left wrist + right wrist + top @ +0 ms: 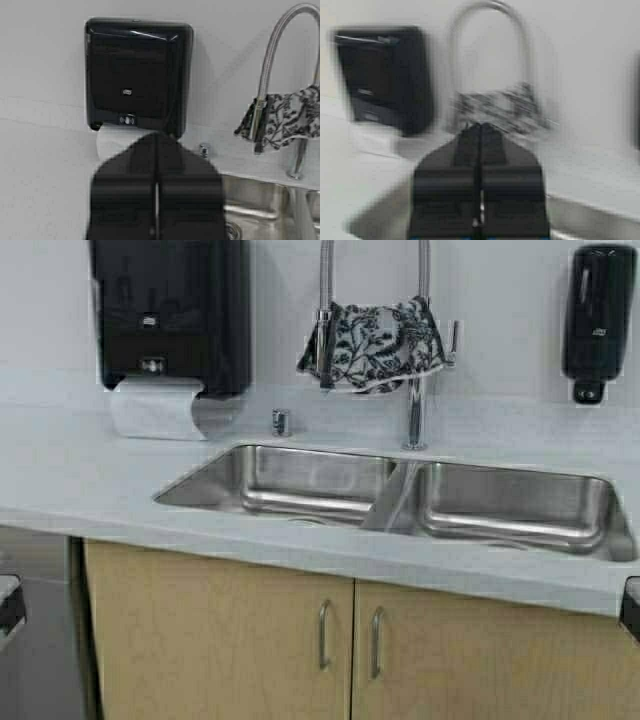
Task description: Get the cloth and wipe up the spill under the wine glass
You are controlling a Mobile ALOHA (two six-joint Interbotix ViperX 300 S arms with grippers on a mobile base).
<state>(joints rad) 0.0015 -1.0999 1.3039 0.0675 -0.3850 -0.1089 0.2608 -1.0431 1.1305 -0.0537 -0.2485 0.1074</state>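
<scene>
- The sink [300,490] is brushed steel.
- The cloth [385,345] is limp printed fabric.
- The towel dispenser [170,310] is glossy black plastic.
- The cabinet doors [220,650] are pale matt wood.

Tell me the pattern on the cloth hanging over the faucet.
White-grey cloth with dark flowers and leaves, clearest in the high view.

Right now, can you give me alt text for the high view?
A white-grey dish towel with dark floral print hangs over the steel arched faucet above a double stainless sink. A black paper towel dispenser is mounted on the wall at left, a black soap dispenser at right.
</scene>
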